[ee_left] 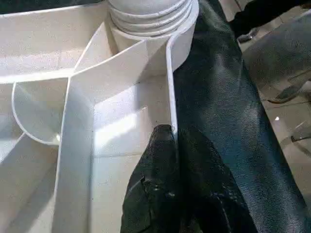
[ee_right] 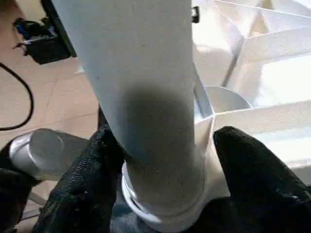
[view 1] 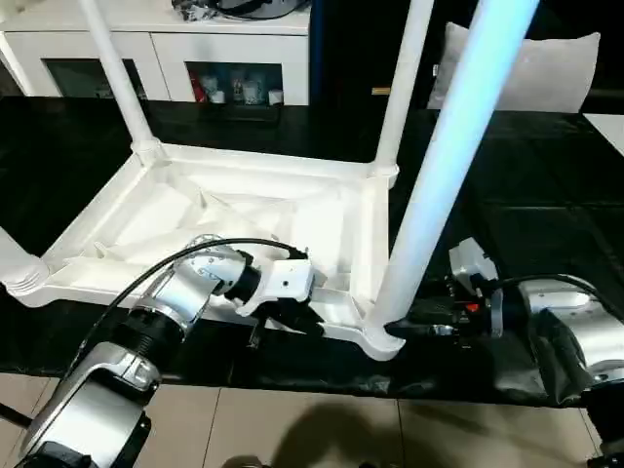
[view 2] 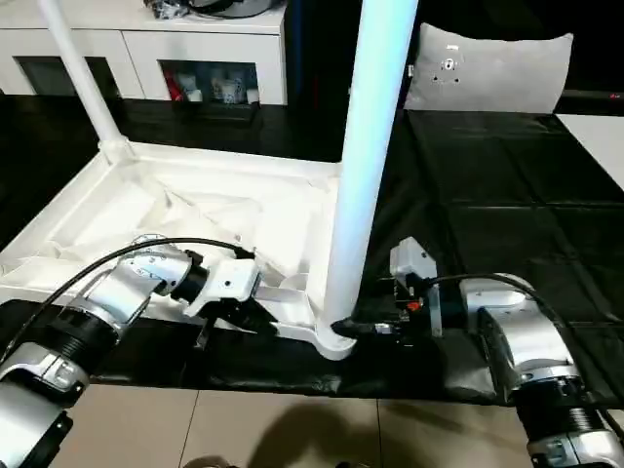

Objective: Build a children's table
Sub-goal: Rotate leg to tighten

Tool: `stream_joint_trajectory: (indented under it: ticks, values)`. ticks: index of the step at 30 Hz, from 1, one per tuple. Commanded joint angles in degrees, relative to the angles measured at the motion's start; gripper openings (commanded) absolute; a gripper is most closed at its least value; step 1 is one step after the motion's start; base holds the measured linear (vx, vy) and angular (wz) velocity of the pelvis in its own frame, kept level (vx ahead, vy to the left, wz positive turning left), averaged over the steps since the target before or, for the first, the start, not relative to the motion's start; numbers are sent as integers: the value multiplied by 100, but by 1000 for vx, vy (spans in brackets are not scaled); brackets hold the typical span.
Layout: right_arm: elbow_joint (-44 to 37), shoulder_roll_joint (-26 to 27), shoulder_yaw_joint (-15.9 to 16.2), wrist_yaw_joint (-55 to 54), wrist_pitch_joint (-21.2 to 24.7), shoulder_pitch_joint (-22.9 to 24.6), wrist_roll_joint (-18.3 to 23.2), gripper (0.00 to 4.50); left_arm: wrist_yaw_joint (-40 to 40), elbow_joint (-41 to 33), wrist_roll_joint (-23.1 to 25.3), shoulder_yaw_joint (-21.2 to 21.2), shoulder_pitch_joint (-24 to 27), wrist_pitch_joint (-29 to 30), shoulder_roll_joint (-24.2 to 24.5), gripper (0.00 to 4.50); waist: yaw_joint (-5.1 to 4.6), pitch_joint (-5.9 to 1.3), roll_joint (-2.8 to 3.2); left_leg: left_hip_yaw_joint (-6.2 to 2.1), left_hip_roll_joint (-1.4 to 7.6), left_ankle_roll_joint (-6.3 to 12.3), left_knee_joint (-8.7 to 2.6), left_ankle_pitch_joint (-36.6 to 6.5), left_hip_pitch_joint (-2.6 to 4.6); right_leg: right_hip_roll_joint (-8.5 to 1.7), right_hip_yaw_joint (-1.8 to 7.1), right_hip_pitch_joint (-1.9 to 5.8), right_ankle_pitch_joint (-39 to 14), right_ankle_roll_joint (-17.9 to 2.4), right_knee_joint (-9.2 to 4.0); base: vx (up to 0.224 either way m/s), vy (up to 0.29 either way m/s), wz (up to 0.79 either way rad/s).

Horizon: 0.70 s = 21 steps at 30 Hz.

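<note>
The white table top (view 1: 210,210) lies upside down on a black-covered surface, ribbed underside up. Three legs stand in its corner sockets: far left (view 1: 122,78), far right (view 1: 400,88) and near right (view 1: 448,166). At the near left corner I see just the foot of a fourth leg (view 1: 15,263). My left gripper (view 1: 288,320) is shut on the top's near rim (ee_left: 170,77), one finger inside the wall and one outside. My right gripper (ee_right: 165,145) is shut on the near right leg just above its socket (view 1: 382,341), its fingers (ee_right: 87,165) on either side.
A white cabinet (view 1: 195,58) stands at the back and a grey cushion (view 2: 487,68) at the back right. The black cover (view 1: 526,195) stretches to the right of the top. Its front edge drops to tiled floor (view 1: 292,429). A black cable (view 1: 195,255) arcs over my left forearm.
</note>
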Motion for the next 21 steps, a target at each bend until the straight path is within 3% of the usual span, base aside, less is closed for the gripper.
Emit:
stream_joint_trajectory:
  ticks: [1, 11, 17, 20, 21]
  values:
    - [-34, 6, 20, 52, -72, -72, 27, 274, -223, -277, -9, -149, 8, -149, -51, 0, -14, -419, -46, -34, 307, 633, -352, -333, -47, -521, 331, 388, -1842, -641, -413, 0, 0, 0]
    - [-100, 10, 99, 174, 76, -29, 156, 202, -150, -293, 36, -205, 15, -101, -56, 0, -9, -420, -56, -28, 293, 624, -348, -333, -48, -516, 326, 395, -1895, -608, -421, 0, 0, 0]
    - [-483, 343, 5, -314, 485, 97, 346, 195, 122, -293, 76, -111, -10, 687, -134, 0, -28, -407, -62, -33, 291, 589, -362, -301, -54, -511, 321, 390, -1951, -564, -427, 0, 0, 0]
    - [-472, 621, 98, -1039, 838, 10, 86, 195, 620, -178, 47, 63, -127, 1134, -407, 0, -103, -354, -65, -16, 224, 443, -363, -549, -17, -496, 281, 367, -2621, -371, -540, 0, 0, 0]
    - [-360, 787, 109, -1471, 917, -78, -112, 195, 834, -117, 57, 118, -179, 1281, -520, 0, -125, -336, -48, -8, 188, 375, -356, -661, 10, -488, 259, 350, -2989, -219, -607, 0, 0, 0]
